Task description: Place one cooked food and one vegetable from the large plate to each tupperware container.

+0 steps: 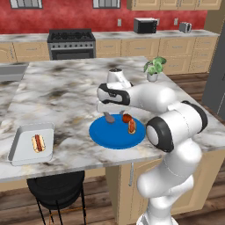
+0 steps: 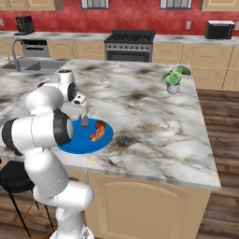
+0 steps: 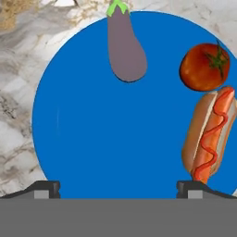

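The large plate (image 1: 102, 134) (image 2: 74, 142) (image 3: 115, 129), round and bright blue, lies near the island's front edge. On it lie a purple eggplant (image 1: 108, 117) (image 2: 85, 121) (image 3: 126, 51), a red tomato (image 1: 126, 117) (image 2: 100, 125) (image 3: 203, 69) and a hot dog (image 1: 131, 127) (image 2: 96, 135) (image 3: 210, 134). My gripper (image 1: 113, 111) (image 2: 83, 110) (image 3: 118, 187) hangs open just above the plate, pointing down, with nothing between its fingers. A light grey tupperware container (image 1: 22, 149) sits at the counter's front left and holds one hot dog (image 1: 38, 143).
A potted plant (image 1: 154, 68) (image 2: 173, 79) stands at the island's far right corner. A sink (image 1: 11, 72) (image 2: 32, 65) is set in the far left. A black stool (image 1: 55, 186) stands below the counter edge under the tray.
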Robot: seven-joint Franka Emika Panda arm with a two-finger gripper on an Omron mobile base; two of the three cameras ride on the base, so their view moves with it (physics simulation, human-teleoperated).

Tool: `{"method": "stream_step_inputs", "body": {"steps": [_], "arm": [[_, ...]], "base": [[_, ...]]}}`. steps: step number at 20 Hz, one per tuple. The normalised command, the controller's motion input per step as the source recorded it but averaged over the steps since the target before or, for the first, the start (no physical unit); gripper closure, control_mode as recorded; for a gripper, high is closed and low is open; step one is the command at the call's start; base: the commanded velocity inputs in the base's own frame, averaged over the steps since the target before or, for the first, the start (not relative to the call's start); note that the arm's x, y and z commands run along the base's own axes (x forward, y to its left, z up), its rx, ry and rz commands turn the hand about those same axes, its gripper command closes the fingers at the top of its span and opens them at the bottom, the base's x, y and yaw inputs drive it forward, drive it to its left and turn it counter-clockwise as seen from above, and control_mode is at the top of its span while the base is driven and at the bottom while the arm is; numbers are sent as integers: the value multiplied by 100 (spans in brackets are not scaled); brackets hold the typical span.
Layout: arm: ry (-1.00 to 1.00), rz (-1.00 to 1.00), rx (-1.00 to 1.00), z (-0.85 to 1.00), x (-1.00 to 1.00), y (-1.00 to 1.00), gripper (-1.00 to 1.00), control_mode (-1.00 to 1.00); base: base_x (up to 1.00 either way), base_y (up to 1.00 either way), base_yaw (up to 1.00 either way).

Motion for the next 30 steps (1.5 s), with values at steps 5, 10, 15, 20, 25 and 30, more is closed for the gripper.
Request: {"method": "stream_step_inputs", "body": {"steps": [5, 10, 15, 20, 25, 30], "arm": [[0, 0, 0, -16, 33, -3, -100, -100], [0, 0, 0, -9, 24, -8, -100, -100], [0, 0, 0, -14, 17, -3, -100, -100], [0, 0, 0, -14, 13, -3, -100, -100], [0, 0, 0, -26, 22, 0, -100, -100], [0, 0, 0, -19, 29, 0, -100, -100]], "base": [[0, 0, 0], [0, 0, 0], [0, 0, 0], [0, 0, 0], [0, 0, 0], [0, 0, 0]]}}
